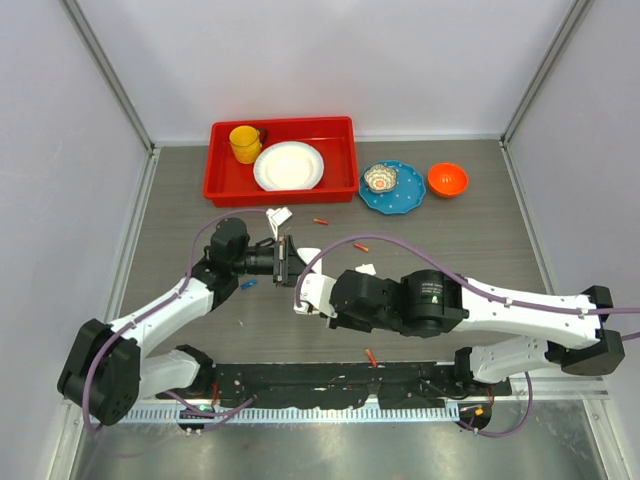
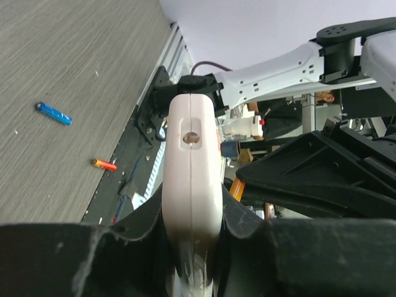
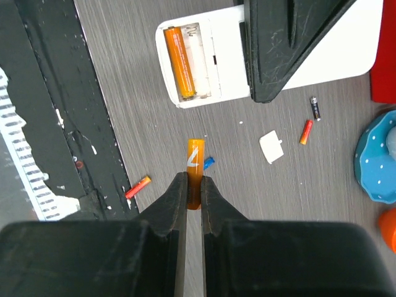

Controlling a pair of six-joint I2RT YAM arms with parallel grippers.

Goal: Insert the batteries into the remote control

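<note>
Both of your grippers are loaded. Your left gripper [image 2: 193,216] is clamped on the white remote control [image 3: 226,62]. In the left wrist view the handset stands edge-up between the pads. Its battery compartment is uncovered and faces the right wrist camera, with one orange battery [image 3: 179,62] seated in the outer slot.

Your right gripper [image 3: 193,185] is pinched tight on a second orange battery [image 3: 195,162], gripped by its near end. The free end points toward the compartment end of the remote control and is clear of it.

Loose on the grey table [image 1: 480,230]:
- a blue battery [image 1: 248,284], below your left arm
- a red-orange battery [image 3: 137,187], just beside the black base rail [image 3: 55,93]
- a dark battery [image 3: 315,107] and a red battery [image 3: 305,131], both near the white compartment cover [image 3: 271,147]

At the far side, a red tray [image 1: 225,185] carries a yellow cup [image 1: 244,143] and a white plate [image 1: 289,166]. A blue dotted plate [image 1: 408,195] and an orange bowl [image 1: 447,179] sit to its right.
</note>
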